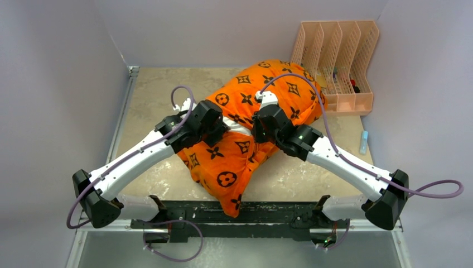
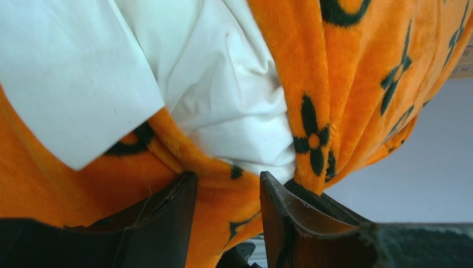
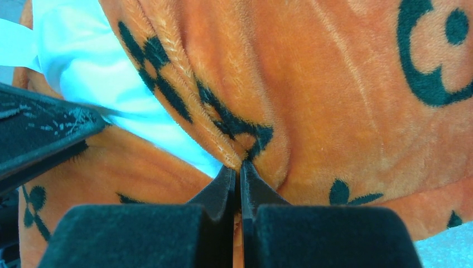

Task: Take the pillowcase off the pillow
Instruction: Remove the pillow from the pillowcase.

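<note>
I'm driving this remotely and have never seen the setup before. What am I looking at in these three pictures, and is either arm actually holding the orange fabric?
You have two white robot arms bolted at the near edge of a table, each ending in two black fingers. The wide picture looks down from above and behind them; the other two come from small cameras on each wrist, looking past that arm's own fingers.

On the table lies a white pillow inside an orange pillowcase printed with black motifs; white shows through an opening between the arms. At the back right stands a peach file rack, with a small blue object near the right edge.

The right gripper is shut on a fold of the pillowcase. The left gripper has orange fabric between its parted fingers; whether they grip it, I cannot tell.
</note>
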Robot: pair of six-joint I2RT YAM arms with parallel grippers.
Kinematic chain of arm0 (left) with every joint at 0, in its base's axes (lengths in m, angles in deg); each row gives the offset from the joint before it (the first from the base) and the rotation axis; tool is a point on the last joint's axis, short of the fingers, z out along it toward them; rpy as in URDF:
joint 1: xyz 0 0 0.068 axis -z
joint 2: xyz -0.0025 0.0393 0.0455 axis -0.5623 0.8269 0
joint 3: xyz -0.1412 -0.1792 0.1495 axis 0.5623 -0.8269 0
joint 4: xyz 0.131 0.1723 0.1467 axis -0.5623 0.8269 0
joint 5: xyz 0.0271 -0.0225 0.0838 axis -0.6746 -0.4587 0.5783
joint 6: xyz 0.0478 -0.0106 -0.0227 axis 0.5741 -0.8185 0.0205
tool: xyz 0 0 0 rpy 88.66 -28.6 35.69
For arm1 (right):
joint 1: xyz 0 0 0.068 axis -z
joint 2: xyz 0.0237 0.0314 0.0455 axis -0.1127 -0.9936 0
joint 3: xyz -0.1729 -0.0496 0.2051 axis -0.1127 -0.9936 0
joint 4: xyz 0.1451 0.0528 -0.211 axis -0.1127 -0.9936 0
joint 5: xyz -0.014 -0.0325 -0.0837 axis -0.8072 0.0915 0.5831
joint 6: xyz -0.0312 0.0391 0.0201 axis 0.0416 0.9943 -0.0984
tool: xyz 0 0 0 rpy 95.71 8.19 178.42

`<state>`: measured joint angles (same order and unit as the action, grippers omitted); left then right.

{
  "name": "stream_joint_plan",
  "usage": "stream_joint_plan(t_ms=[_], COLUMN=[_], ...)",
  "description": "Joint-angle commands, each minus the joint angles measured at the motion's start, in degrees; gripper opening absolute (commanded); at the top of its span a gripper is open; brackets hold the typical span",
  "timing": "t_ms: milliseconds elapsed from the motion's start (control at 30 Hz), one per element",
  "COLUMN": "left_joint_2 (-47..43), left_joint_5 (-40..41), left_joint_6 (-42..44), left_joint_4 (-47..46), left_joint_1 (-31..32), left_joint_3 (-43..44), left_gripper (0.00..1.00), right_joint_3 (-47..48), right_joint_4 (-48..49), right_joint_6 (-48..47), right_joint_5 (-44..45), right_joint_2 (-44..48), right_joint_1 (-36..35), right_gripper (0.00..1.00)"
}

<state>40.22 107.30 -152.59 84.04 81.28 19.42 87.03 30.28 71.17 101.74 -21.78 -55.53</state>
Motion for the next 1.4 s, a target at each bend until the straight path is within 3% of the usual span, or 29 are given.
stream_joint_plan(t_ms=[0,200,333,467,567,600,933,1133,1367], left_joint_2=[-2.6,2.7,5.6,3.7,1.6,1.0,-9.7,-17.6,-24.6], left_joint_5=[-1.4,-0.1,0.5,2.2,1.8,1.3,-9.7,-11.8,-13.5], left_joint_6=[-3.8,-1.2,0.1,-0.3,-0.2,0.5,7.6,8.5,8.8], left_joint_4=[0.7,2.0,2.6,1.0,-0.1,-0.7,-0.8,4.7,12.1], left_joint_1=[1.5,1.5,1.4,1.4,1.4,1.4,1.5,1.5,1.5], left_joint_3=[-0.1,0.6,-0.5,-3.6,-4.7,-4.8,-11.9,-15.3,-20.9], left_gripper=[0.44,0.47,0.42,0.24,0.01,0.00,0.00,0.00,0.00], right_joint_3=[1.6,1.4,2.1,2.6,2.4,2.3,7.2,6.5,3.5], right_joint_4=[3.5,4.0,3.4,3.1,3.4,3.7,0.5,6.8,6.4], right_joint_6=[-1.8,-1.8,-2.0,-2.4,-2.5,-2.5,-0.1,-4.0,1.0], right_joint_5=[4.3,3.5,3.7,4.5,4.8,5.1,23.9,22.8,21.3], right_joint_2=[0.7,0.2,0.2,0.3,0.3,0.2,-3.5,-2.8,-4.2], right_joint_1=[0.8,0.8,0.8,0.8,0.7,0.7,0.8,0.8,1.5], right_gripper=[0.00,0.00,0.00,0.00,0.00,0.00,0.00,0.00,0.00])
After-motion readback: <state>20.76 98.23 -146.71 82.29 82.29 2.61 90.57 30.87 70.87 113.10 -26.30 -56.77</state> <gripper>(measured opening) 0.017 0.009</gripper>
